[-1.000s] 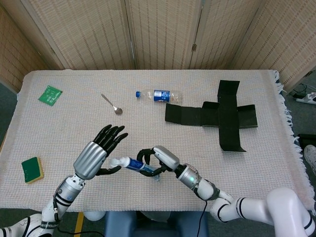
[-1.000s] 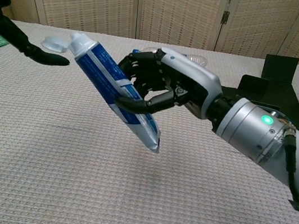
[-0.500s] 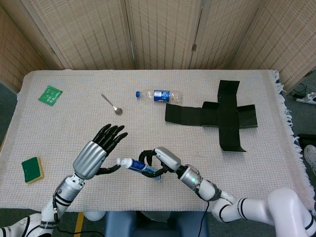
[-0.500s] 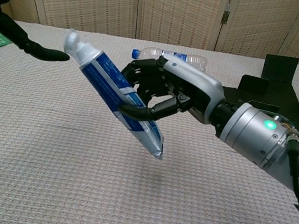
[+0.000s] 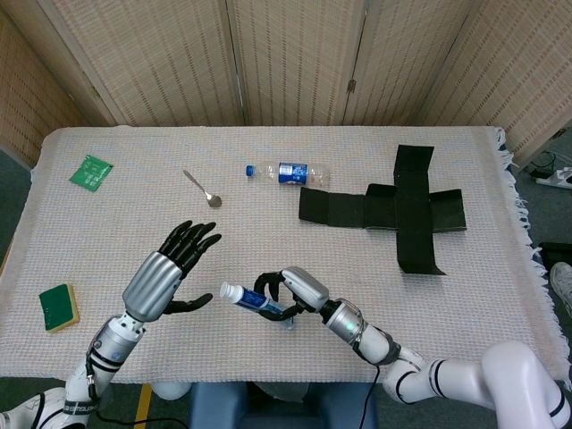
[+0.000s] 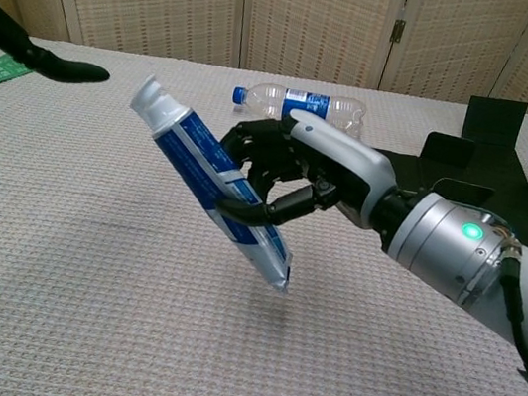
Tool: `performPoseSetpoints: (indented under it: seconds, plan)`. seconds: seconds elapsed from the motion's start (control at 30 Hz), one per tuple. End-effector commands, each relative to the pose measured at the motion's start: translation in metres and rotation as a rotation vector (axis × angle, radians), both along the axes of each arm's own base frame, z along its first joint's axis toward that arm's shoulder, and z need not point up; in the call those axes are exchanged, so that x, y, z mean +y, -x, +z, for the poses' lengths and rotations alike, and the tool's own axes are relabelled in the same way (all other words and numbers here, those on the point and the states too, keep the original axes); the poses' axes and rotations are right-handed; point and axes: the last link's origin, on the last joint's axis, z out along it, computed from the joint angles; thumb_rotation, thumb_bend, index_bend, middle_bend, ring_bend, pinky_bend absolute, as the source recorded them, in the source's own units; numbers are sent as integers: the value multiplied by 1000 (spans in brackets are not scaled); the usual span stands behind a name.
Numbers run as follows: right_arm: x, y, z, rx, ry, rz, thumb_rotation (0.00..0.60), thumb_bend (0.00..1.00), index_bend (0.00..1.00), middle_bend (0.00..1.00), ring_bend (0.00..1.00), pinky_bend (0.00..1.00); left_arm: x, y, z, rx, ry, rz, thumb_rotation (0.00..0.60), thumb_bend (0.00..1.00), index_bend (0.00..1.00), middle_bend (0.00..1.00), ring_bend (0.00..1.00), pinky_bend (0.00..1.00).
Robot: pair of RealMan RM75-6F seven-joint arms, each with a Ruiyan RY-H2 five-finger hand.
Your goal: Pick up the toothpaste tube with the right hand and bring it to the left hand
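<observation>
My right hand (image 5: 290, 290) (image 6: 299, 168) grips a blue and white toothpaste tube (image 5: 255, 300) (image 6: 211, 182) around its middle and holds it above the table. The white cap end points left toward my left hand; the crimped end hangs down to the right. My left hand (image 5: 165, 268) hovers open to the left of the tube, fingers spread and palm facing the cap, with a small gap between its thumb and the cap. In the chest view only part of the left hand shows at the upper left.
A plastic water bottle (image 5: 286, 172) (image 6: 304, 102) lies at the table's middle back. A spoon (image 5: 202, 189) lies left of it. A flattened black box (image 5: 393, 210) covers the right side. A green packet (image 5: 90, 172) and a green sponge (image 5: 58, 307) sit at the left.
My left hand has drawn back to the left and the gap to the cap has widened. The right hand has shifted slightly right and down with the tube.
</observation>
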Motion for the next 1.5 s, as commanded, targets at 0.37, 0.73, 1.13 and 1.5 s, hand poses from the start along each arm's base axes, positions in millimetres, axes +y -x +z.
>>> performPoseSetpoints:
  seconds: [0.37, 0.73, 1.13, 1.5]
  plan:
    - [8, -30, -5, -65, 31, 45, 600, 869, 814, 680, 719, 530, -6, -15, 8, -288, 383, 89, 328, 179, 26, 54, 44, 0]
    - [11, -52, -9, -76, 30, 37, 600, 871, 817, 682, 725, 530, 0, -25, -9, -217, 404, 78, 43, 147, 24, 46, 36, 0]
    - [11, -60, -15, -72, 35, 3, 600, 892, 827, 691, 730, 534, 4, -27, -24, -55, 274, 50, 32, 147, 18, 40, 29, 0]
    - [14, -69, -18, -85, 50, -8, 600, 898, 831, 695, 739, 535, 0, -31, -31, 2, 251, 37, 29, 147, 18, 35, 29, 0]
